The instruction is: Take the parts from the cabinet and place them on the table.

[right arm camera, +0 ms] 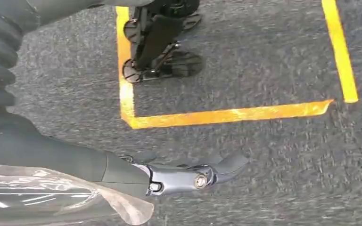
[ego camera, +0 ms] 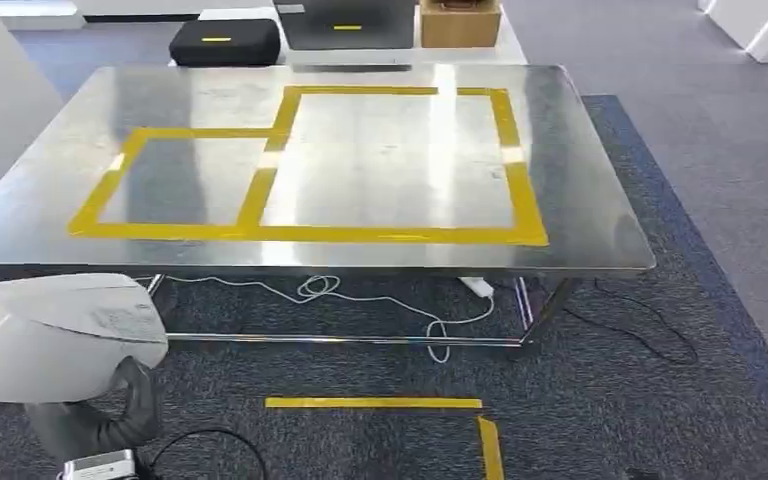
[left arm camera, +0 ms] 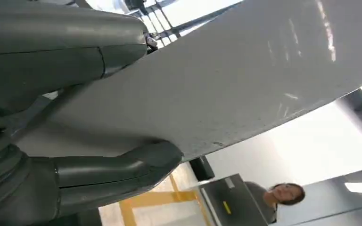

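Observation:
I hold a large white curved part [ego camera: 50,330] in my left hand [ego camera: 110,415], low at the front left, short of the table's near edge. In the left wrist view the part [left arm camera: 245,80] is a broad pale panel, with the dark fingers [left arm camera: 75,42] on one face and the thumb [left arm camera: 122,167] on the other. The steel table [ego camera: 580,200] lies ahead, marked with two yellow tape rectangles [ego camera: 400,235], and nothing stands on it. My right hand [right arm camera: 122,169] hangs over the grey carpet with a finger stretched out and nothing in it.
Behind the table stand a black case [ego camera: 225,40], a grey case [ego camera: 345,22] and a cardboard box [ego camera: 460,22]. White cables [ego camera: 380,300] trail under the table. Yellow tape [ego camera: 375,402] marks the carpet. A person [left arm camera: 283,195] is nearby. Clear plastic film [right arm camera: 52,193] lies by my right wrist.

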